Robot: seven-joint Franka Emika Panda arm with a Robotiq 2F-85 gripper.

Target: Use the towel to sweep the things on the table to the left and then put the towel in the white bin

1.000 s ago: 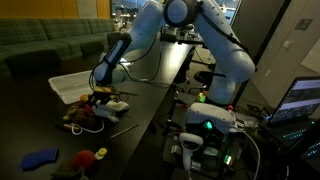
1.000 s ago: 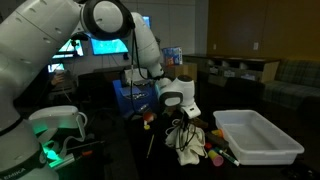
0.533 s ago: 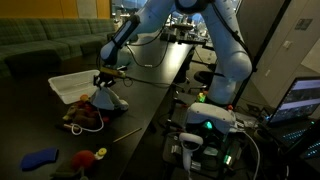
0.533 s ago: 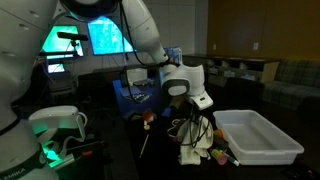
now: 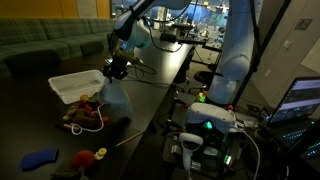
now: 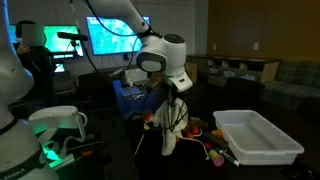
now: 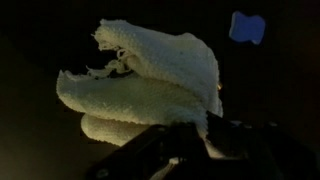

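Entry: the Robotiq gripper is up above the long table with a dark glossy top. Its jaws are nearly closed, pinching the top of the soft white cloth towel. In both exterior views the towel hangs straight down from the jaws as a loose, folded drape, clear of the arm. We cannot tell whether its lower hem touches the table top. In the wrist view the towel fills the middle of the picture as thick rolled folds, gathered just in front of the gripper body at the bottom edge. The jaws themselves show in front of the cloth there. The shallow rectangular tub of white translucent plastic stands on the table just beside the hanging towel, and we see nothing inside it. A cluster of small toy-like items in red, yellow and orange lies on the table near the tub's long side, below and beside the towel's hem. A flat blue piece lies well apart from the cluster near the table's end, and it also shows in the wrist view.
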